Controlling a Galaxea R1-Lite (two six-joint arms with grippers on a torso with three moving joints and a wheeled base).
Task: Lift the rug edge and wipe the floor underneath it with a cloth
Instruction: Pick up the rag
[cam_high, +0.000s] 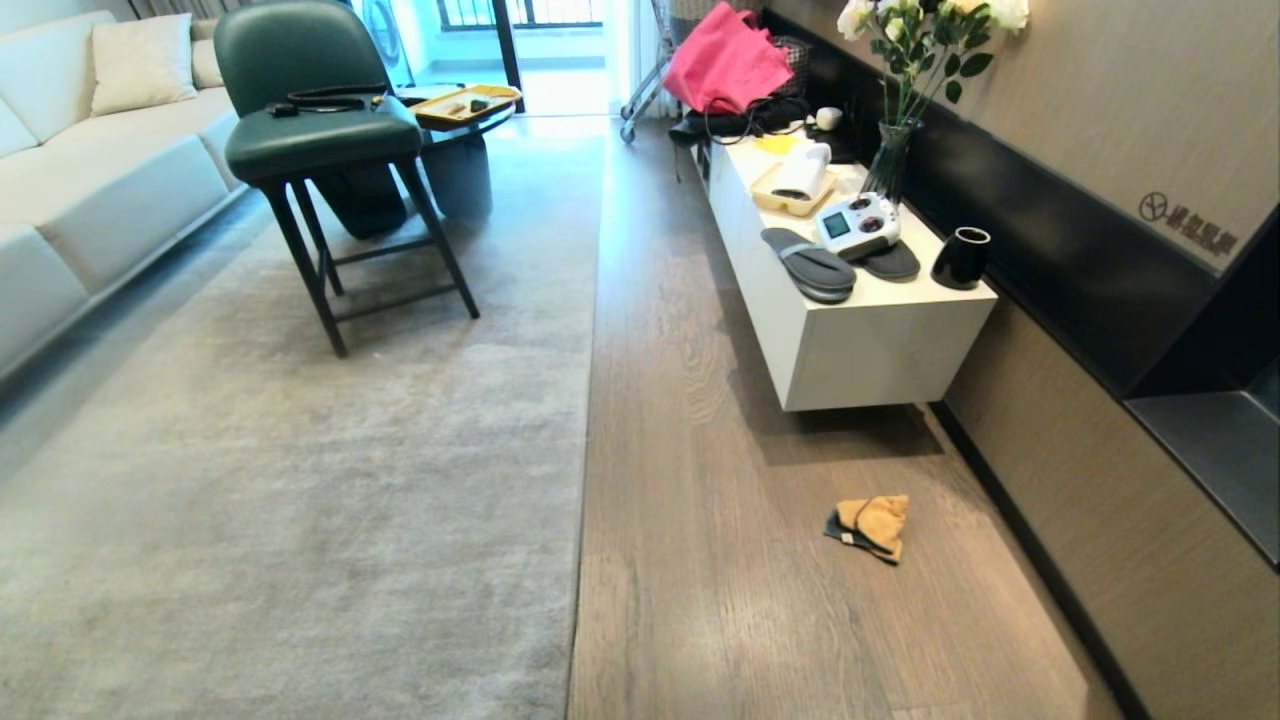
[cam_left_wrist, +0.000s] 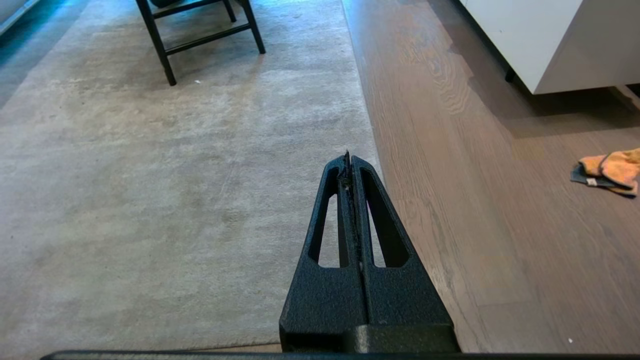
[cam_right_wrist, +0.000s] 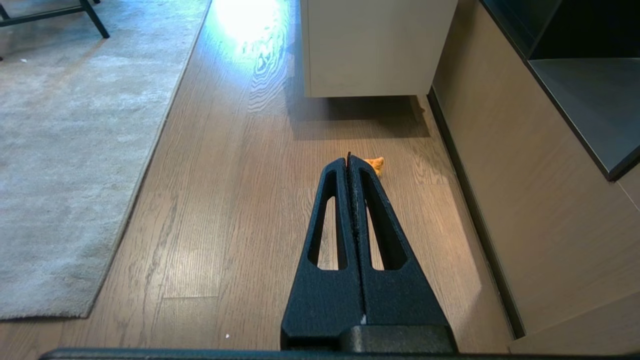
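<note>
The rug edge (cam_high: 588, 400) runs straight down the head view, where a large light grey rug meets the brown wood-grain floor (cam_high: 720, 560). The orange-yellow cloth (cam_high: 872, 525) with a dark part lies flat on the floor near the wall, well right of the rug. Neither arm shows in the head view. My left gripper (cam_left_wrist: 348, 159) is shut and empty, held above the rug edge (cam_left_wrist: 367, 130); the cloth (cam_left_wrist: 610, 170) lies off to the side. My right gripper (cam_right_wrist: 348, 160) is shut and empty above the floor, and hides most of the cloth (cam_right_wrist: 376, 164).
A white low cabinet (cam_high: 850, 330) stands along the right wall, carrying slippers, a controller, a black cup and a flower vase. A dark green chair (cam_high: 320, 140) stands on the rug, with a white sofa (cam_high: 90, 180) at the left. A pink bag (cam_high: 725, 60) lies at the back.
</note>
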